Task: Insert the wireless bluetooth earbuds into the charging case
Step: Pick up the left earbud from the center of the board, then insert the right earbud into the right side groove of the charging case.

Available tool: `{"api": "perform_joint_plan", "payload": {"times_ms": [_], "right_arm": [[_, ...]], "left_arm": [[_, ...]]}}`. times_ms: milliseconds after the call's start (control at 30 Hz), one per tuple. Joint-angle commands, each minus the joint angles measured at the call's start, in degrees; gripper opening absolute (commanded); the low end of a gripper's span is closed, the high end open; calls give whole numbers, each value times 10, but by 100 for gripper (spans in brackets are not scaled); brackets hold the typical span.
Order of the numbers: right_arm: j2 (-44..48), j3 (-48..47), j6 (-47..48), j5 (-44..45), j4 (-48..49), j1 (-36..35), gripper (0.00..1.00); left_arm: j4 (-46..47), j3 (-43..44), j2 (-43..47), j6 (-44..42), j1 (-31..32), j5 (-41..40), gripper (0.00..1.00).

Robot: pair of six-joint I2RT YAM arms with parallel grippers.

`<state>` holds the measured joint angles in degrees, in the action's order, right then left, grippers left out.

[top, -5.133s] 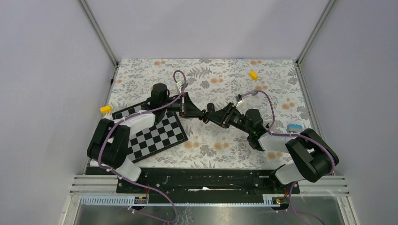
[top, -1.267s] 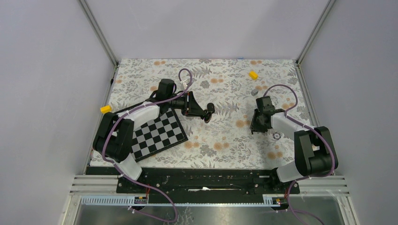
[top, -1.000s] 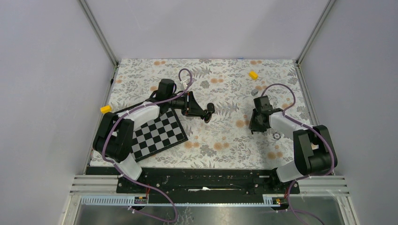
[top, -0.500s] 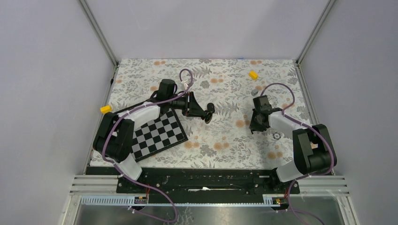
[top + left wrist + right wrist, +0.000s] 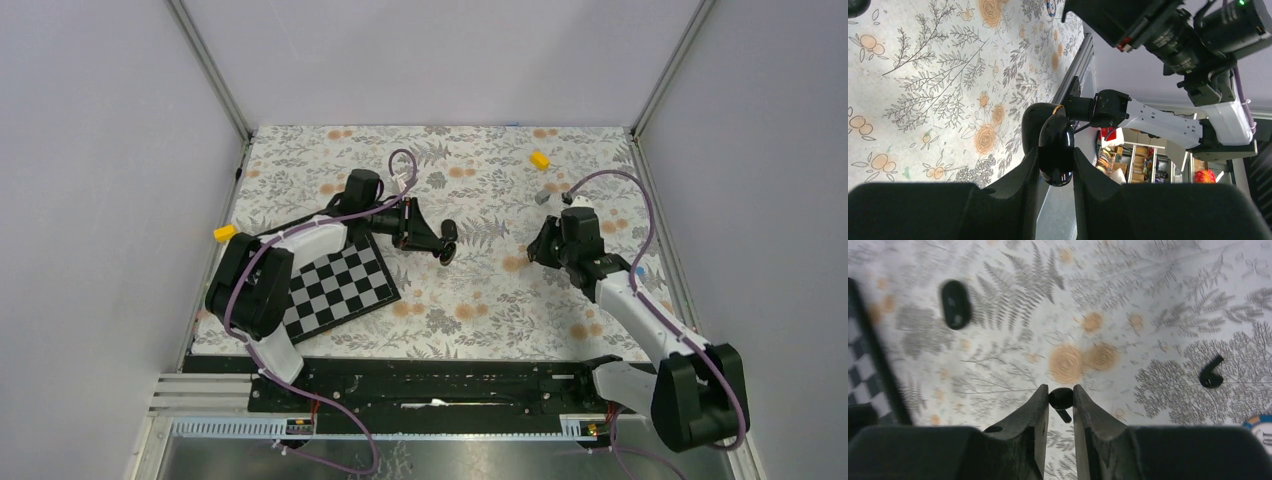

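Floral tablecloth [image 5: 480, 300] lies under everything. One earbud [image 5: 1060, 398] is pinched in the right claw [image 5: 1060, 391], above the cloth. The second earbud [image 5: 1211, 375] lies loose at three o'clock of it (wrist view). From overhead, the case [image 5: 449, 240] sits at nine o'clock, clamped edge-on in the left claw [image 5: 1054, 155], with a checkered board [image 5: 335, 290] at seven o'clock.

Black-and-white checkered board [image 5: 335, 285] at near left on floral-printed tablecloth [image 5: 480, 300]. Right of it, small black pebble-shaped charging case [image 5: 1055, 147] in left gripper [image 5: 1055, 159]; further right, tiny black earbud [image 5: 1061, 397] in right gripper [image 5: 1060, 392].
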<state>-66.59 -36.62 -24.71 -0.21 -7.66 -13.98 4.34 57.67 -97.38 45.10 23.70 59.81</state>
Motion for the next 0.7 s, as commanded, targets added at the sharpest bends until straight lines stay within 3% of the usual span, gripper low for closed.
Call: {"api": "perform_joint_plan", "payload": {"times_ms": [0,233,400,667], "right_arm": [[67,9,7,-54,93,-5,28],[130,6,-40,-147,202,-5,29],[138,14,-95,-174,283,-18,29],[101,7,-107,-141,366,-117,28]], "left_arm": [[30,39,-14,21,7,21,0],[189,22,-26,185,8,31,0],[167,31,-17,210,10,-4,0],[171,16,10,254,20,-66,0]]}}
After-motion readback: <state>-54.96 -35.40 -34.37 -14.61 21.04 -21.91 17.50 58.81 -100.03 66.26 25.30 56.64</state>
